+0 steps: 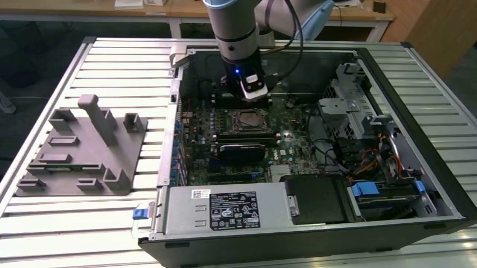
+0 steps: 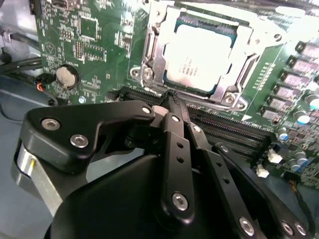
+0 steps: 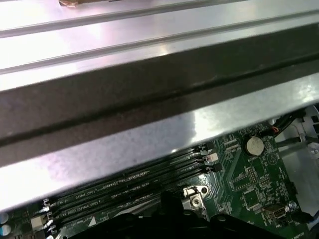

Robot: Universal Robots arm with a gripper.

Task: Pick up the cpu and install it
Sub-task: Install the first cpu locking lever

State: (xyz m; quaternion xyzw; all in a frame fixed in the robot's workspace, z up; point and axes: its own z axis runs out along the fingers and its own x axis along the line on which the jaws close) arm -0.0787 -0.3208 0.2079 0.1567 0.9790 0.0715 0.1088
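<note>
The cpu [image 1: 248,120] lies flat in the socket on the green motherboard [image 1: 291,148] inside the open computer case. Its pale silvery top [image 2: 199,57] sits inside the metal socket frame [image 2: 149,55] in the second wrist view. My gripper [image 1: 253,100] hangs just behind the socket, above the memory slots [image 2: 224,124]. The black fingers [image 2: 174,129] come together at one tip [image 2: 173,97] with nothing between them. The tip is a little short of the socket's edge and does not touch the cpu.
A grey plastic fixture [image 1: 82,151] with upright posts stands outside the case on the exterior view's left. A black heatsink block [image 1: 242,152], the power supply [image 1: 223,209] and drive bays [image 1: 372,190] crowd the case. The case wall [image 3: 149,99] runs close behind the memory slots [image 3: 129,181].
</note>
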